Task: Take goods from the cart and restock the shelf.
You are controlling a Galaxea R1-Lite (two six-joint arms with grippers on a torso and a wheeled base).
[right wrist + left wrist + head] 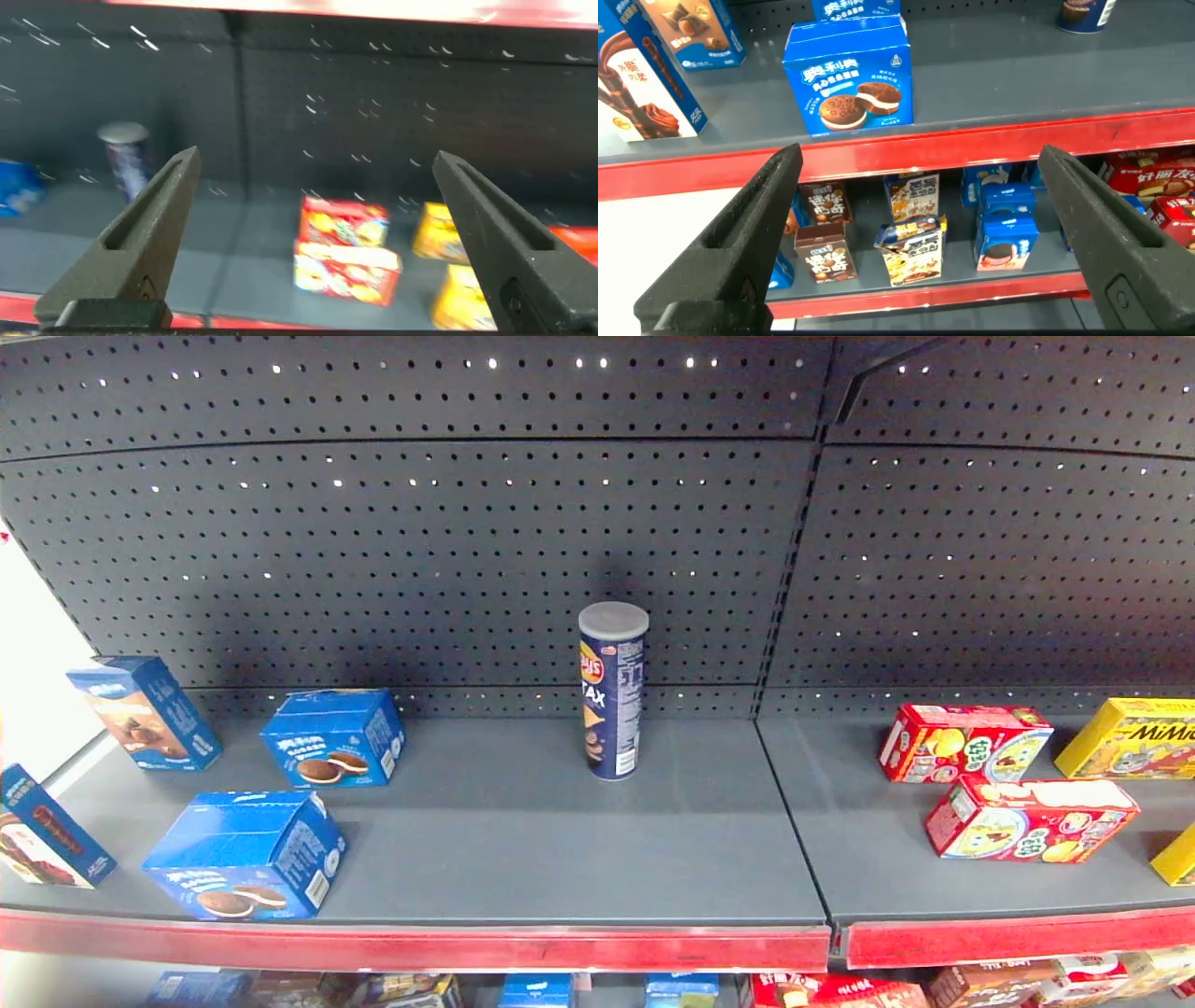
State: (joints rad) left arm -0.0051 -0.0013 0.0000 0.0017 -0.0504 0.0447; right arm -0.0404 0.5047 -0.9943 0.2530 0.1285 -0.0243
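Head view is showing the chips can (612, 691) standing upright mid-shelf, close to the pegboard (420, 569), with the blue cookie boxes (334, 735) lying on the grey shelf (523, 840) to its left and the red snack boxes (966, 742) to its right. The right gripper (318, 157) is hanging wide open and gripping nothing, well apart from the can and facing the red snack boxes farther back. The left gripper (920, 154) is likewise spread open and empty, pointing at the shelf's red front edge (990, 140), with one of the blue cookie boxes resting beyond it and the can well off to one side.
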